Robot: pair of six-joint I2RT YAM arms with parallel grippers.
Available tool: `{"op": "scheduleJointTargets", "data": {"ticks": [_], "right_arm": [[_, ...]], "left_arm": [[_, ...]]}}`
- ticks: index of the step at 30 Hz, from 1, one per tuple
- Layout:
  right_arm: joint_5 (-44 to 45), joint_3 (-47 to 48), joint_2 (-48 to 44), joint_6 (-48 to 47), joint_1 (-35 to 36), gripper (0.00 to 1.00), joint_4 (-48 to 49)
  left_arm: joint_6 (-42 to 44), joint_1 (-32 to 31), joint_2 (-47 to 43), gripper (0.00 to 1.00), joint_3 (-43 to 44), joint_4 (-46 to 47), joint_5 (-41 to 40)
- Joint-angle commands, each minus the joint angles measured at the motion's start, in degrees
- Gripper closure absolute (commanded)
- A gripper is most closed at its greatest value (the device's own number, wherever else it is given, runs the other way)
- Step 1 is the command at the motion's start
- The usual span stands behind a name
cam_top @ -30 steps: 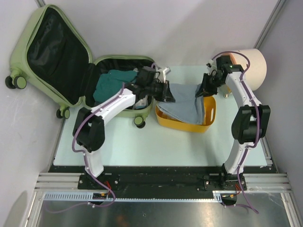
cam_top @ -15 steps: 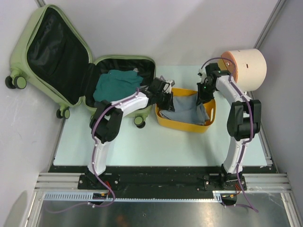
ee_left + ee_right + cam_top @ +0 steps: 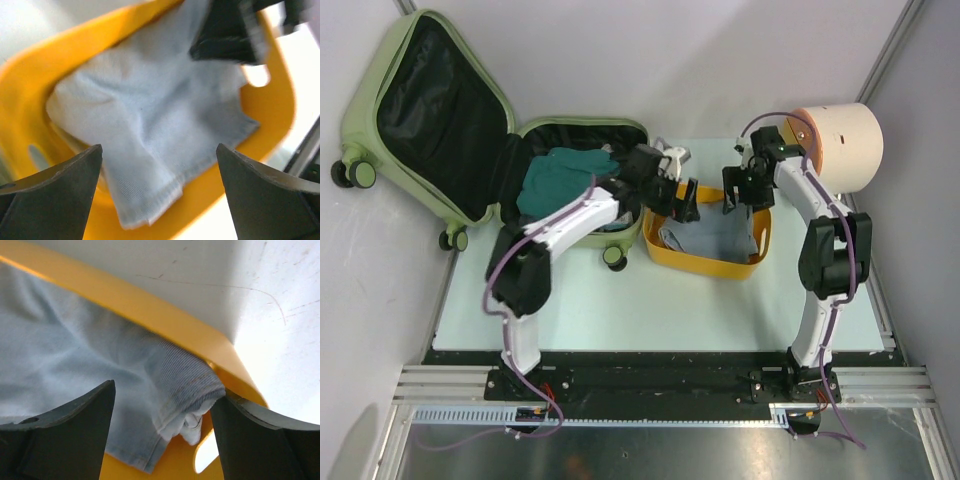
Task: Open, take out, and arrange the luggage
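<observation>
The left gripper (image 3: 159,150) hangs over the yellow basket (image 3: 260,117), its two dark fingers (image 3: 52,200) spread wide with nothing caught between them. A crumpled pale blue cloth (image 3: 150,110) lies inside the basket, one hemmed corner against the yellow wall. A blurred black shape (image 3: 227,30) sits over the cloth's far edge.

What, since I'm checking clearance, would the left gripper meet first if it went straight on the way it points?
Probably the pale blue cloth lying in the yellow basket, straight ahead of the open left gripper; depth is unclear.
</observation>
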Motion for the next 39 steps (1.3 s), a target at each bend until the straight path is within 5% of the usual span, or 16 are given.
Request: {"op": "scheduleJointTargets", "data": {"ticks": [1, 6, 12, 17, 24, 36, 39], "right_arm": [[-6.40, 2.23, -7.47, -0.01, -0.09, 0.20, -0.62], [-11.07, -0.14, -12.56, 1.05, 0.60, 0.16, 6.92], [-13.44, 2.05, -10.47, 4.55, 4.47, 0.16, 12.46], [-17.04, 2.93, -8.36, 11.76, 7.99, 0.17, 20.47], [-19.77, 10.92, -0.28, 15.55, 13.00, 0.18, 23.99], [-19.77, 16.11, 7.20, 18.80, 16.77, 0.18, 28.21], [-19.86, 16.82, 8.61, 19.41, 17.66, 0.18, 30.14]], "left_arm": [[6.06, 3.12, -16.04, 0.00, -0.47, 1.44, 4.77], [8.52, 13.49, -21.16, 0.00, -2.94, -0.58, 3.67], [23.69, 23.95, -17.47, 0.00, -2.06, -8.75, -6.63], [36.02, 29.66, -15.19, 0.00, -4.43, -16.57, -1.11], [47.01, 31.78, -11.32, 0.00, -6.63, -20.89, -3.38], [49.41, 29.94, 1.07, 0.01, 0.74, -20.80, -4.00], [47.21, 30.73, 0.29, 0.24, 2.68, -20.71, -0.31]]}}
